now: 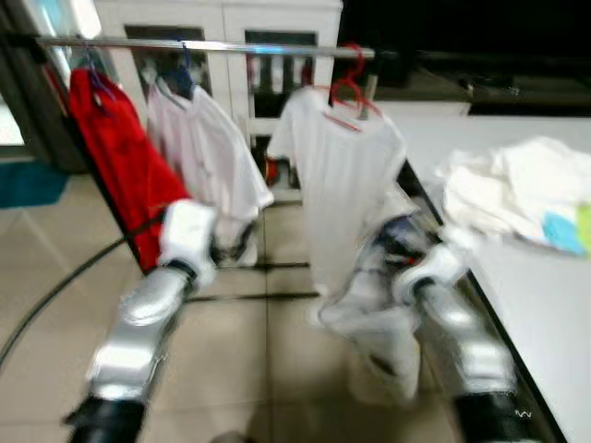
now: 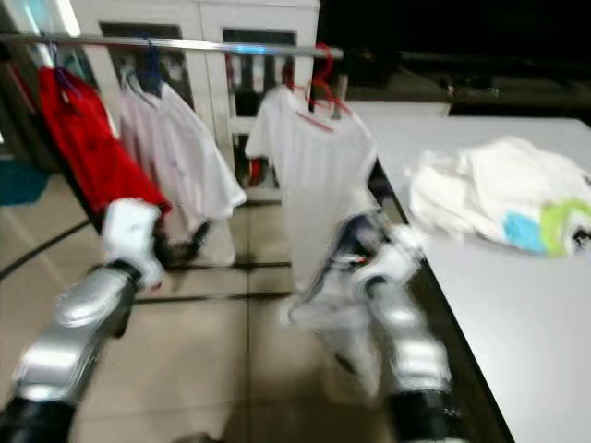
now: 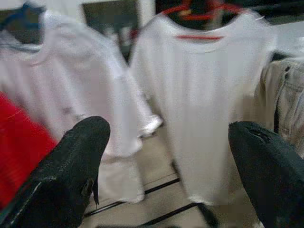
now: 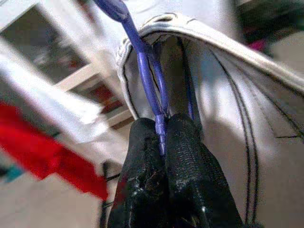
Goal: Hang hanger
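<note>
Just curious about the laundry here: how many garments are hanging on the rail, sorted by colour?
Red garments: 1, the red shirt.
White garments: 2, one white shirt on a blue hanger, one white shirt on a red hanger.
Total on the rail: 3.

The hanger (image 4: 151, 80) was blue-purple plastic, its neck pinched between the right gripper's (image 4: 161, 135) closed black fingers, its hook rising away from them. A pale garment (image 4: 228, 109) with dark stitched seams hung on it, collar around the neck, held low beside the table edge.
</note>
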You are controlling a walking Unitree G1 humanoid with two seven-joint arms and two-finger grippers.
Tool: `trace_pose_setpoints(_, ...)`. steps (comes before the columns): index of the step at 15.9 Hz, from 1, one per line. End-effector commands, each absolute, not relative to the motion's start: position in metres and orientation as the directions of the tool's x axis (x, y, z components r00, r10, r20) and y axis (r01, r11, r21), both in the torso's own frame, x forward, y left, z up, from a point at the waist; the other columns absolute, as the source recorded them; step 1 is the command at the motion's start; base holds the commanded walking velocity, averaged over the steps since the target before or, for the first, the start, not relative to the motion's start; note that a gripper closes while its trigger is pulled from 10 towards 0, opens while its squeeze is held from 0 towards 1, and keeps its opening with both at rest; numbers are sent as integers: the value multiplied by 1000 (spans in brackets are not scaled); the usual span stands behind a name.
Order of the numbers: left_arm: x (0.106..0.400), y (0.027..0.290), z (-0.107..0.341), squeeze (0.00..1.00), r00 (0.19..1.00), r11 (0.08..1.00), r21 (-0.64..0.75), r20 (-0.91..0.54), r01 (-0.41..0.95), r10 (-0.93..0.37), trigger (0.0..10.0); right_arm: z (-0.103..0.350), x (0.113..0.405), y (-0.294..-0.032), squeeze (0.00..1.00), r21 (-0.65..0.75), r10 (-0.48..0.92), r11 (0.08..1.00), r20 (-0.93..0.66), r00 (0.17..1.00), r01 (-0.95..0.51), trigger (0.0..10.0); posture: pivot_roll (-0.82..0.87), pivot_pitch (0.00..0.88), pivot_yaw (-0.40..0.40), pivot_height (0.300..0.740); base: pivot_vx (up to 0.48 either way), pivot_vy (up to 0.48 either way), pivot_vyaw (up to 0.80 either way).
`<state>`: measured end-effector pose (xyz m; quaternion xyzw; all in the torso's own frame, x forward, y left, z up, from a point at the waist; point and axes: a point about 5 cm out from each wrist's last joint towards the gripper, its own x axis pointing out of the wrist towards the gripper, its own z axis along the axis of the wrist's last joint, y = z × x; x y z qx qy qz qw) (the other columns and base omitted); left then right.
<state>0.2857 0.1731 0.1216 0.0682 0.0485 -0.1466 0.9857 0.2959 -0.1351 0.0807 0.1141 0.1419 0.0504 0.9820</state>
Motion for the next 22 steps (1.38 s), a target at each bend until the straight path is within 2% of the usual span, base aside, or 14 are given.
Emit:
trace_pose_setpoints(1, 287, 160, 126, 0, 940, 934, 112, -90, 339, -330, 10000, 101, 302, -150, 0, 202, 95, 978, -180, 979, -58, 10000, 14, 0, -37, 740, 424, 0, 0)
trace_pose_setpoints(4, 287, 159, 126, 0, 939, 933, 117, -89, 341, -333, 10000, 103, 303, -143, 0, 158, 158, 979, -180, 971, -130, 10000, 13, 0, -46, 740, 421, 0, 0)
trace_pose_setpoints(9, 286, 159, 126, 0, 939, 931, 125, -90, 342, -332, 10000, 102, 302, -136, 0, 148, 209, 972, -193, 959, -182, 10000, 18, 0, -56, 740, 422, 0, 749)
trace_pose_setpoints(13, 285, 160, 125, 0, 936, 927, 137, -95, 349, -338, 10000, 100, 295, -130, 0, 136, 304, 950, -212, 929, -280, 10000, 17, 0, -56, 740, 422, 0, 0)
trace_pose_setpoints(18, 284, 159, 127, 0, 923, 908, 168, -97, 384, -372, 10000, 111, 299, -136, 0, 128, 254, 964, -177, 951, -234, 10000, 18, 0, -57, 740, 420, 0, 0)
trace_pose_setpoints(22, 282, 158, 130, 0, 904, 885, 187, -96, 427, -416, 10000, 135, 306, -137, 0, 52, 230, 973, -85, 970, -226, 10000, 20, 0, -64, 740, 406, 0, 0)
